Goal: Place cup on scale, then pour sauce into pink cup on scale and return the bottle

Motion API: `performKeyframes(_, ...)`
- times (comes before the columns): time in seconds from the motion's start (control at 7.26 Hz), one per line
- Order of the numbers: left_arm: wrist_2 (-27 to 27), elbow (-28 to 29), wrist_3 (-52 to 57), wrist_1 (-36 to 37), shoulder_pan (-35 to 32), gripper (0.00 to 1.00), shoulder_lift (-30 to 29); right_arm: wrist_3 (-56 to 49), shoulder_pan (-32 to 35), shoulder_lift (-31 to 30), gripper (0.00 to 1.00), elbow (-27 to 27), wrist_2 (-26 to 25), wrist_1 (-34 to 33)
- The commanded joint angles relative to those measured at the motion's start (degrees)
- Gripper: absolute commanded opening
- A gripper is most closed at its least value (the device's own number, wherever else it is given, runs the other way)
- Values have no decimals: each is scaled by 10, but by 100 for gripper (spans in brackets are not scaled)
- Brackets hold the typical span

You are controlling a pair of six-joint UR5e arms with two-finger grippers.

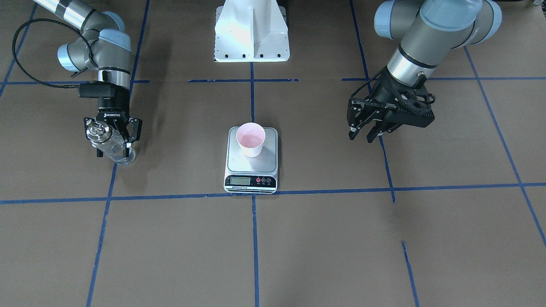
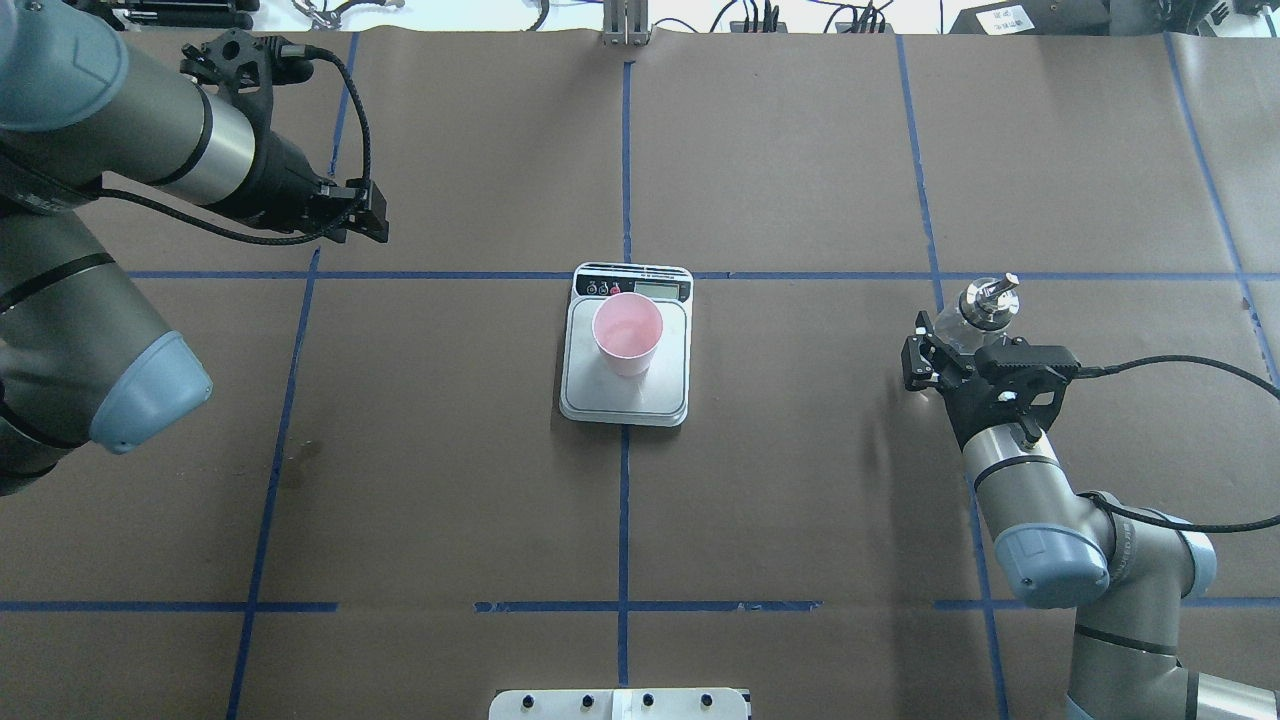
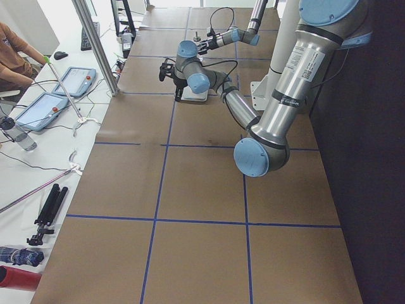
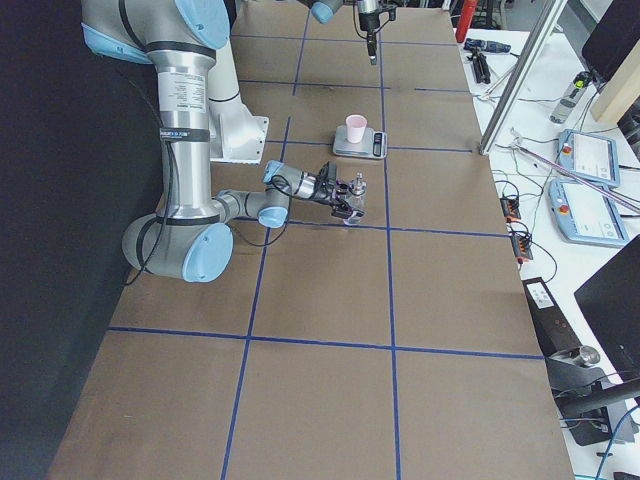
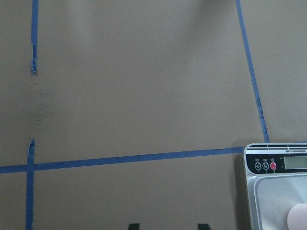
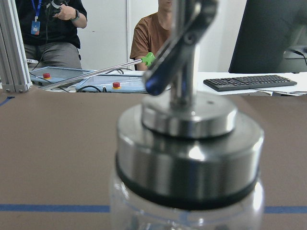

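The pink paper cup stands upright on the kitchen scale mid-table, its inside showing a faint wet sheen, so pouring looks finished. The step in hand looks like returning the bottle.

The right gripper is clamped around the glass bottle, which is held upright toward the table's right edge. Whether its base touches the surface cannot be told.

To do this well, keep the pour-spout cap pointing up and lower straight down. Release only once the base sits flat, then withdraw without brushing the glass.

The left gripper hangs spread open and empty toward the left side, well apart from the scale.
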Motion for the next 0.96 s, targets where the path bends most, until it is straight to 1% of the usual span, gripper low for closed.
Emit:
performKeyframes(0.0,0,-3,0,0,-1,51,0,0,-2,-1,0,0,0,-1)
performKeyframes(0.14,0,-2,0,0,0,51,0,-1,-3,-2,0,0,0,-1)
performKeyframes(0.28,0,-2,0,0,0,51,0,0,-3,-2,41,0,0,-1)
performKeyframes(0.41,0,-2,0,0,0,51,0,0,-3,-2,99,0,-1,0)
performKeyframes(0.55,0,-1,0,0,0,51,0,0,-4,-2,100,-12,-1,0)
performKeyframes(0.83,0,-1,0,0,0,51,0,0,-5,-1,100,-8,-1,1)
